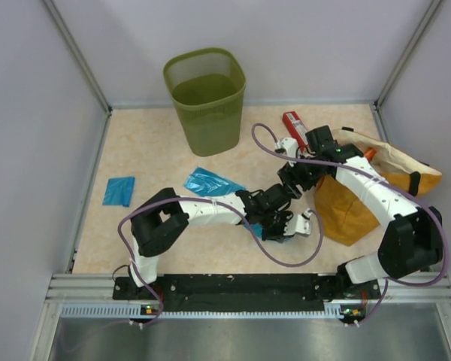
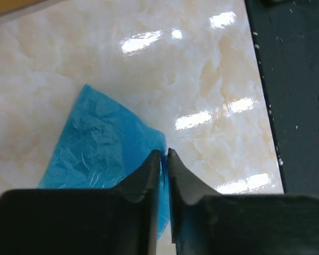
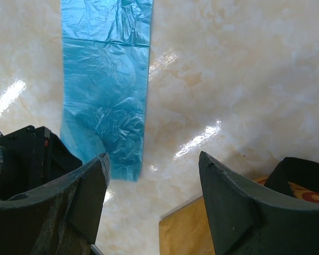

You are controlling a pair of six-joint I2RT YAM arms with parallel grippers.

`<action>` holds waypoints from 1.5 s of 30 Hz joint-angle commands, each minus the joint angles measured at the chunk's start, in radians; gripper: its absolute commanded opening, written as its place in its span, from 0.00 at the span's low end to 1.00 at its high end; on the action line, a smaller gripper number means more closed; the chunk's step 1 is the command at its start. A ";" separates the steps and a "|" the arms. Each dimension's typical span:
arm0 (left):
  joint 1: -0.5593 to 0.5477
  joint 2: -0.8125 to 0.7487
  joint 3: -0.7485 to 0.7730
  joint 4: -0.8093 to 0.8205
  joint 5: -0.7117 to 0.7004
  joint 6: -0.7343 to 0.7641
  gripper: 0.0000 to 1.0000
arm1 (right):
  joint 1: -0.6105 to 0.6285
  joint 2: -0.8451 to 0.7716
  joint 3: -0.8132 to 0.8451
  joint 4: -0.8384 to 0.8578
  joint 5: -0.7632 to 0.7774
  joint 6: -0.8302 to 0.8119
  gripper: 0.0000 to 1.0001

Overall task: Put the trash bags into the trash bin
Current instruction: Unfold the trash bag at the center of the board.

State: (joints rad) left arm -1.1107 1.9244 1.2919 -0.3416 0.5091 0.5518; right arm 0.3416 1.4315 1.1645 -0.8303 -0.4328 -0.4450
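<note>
The olive-green wire-mesh trash bin (image 1: pixel 204 98) stands upright at the back of the table. Two light-blue trash bags lie on the tabletop: a folded square (image 1: pixel 119 191) at the left and a longer crinkled one (image 1: pixel 210 183) in the middle, its end (image 2: pixel 103 143) under my left gripper. My left gripper (image 2: pixel 164 154) is low over the near middle of the table (image 1: pixel 276 226), jaws pinched together on that bag's right edge. My right gripper (image 3: pixel 153 158) hangs open above the table with nothing between its fingers. The long bag (image 3: pixel 106 79) lies ahead of its left finger.
A mustard-orange sack with black handles (image 1: pixel 361 195) sits at the right, its edge (image 3: pixel 186 234) just below the right gripper. A flat red box (image 1: pixel 293 124) lies behind the right arm. Purple cables loop over both arms. The black front rail (image 2: pixel 303 95) borders the table.
</note>
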 commanded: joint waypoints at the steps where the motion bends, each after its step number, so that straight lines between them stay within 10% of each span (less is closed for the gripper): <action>1: 0.000 -0.024 -0.006 0.055 -0.067 -0.012 0.02 | -0.016 -0.052 -0.011 0.010 -0.021 -0.014 0.68; 23: 0.310 -0.452 -0.048 -0.068 0.000 -0.160 0.00 | -0.019 -0.129 0.104 -0.090 -0.181 0.035 0.71; 45: 0.390 -0.475 0.006 0.159 -0.044 -0.547 0.00 | -0.021 0.063 0.244 -0.067 -0.501 0.123 0.67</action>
State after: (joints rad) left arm -0.7250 1.4834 1.2457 -0.2768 0.4522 0.0933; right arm 0.3367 1.4860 1.3827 -0.9493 -0.8589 -0.3428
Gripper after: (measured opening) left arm 0.007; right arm 0.680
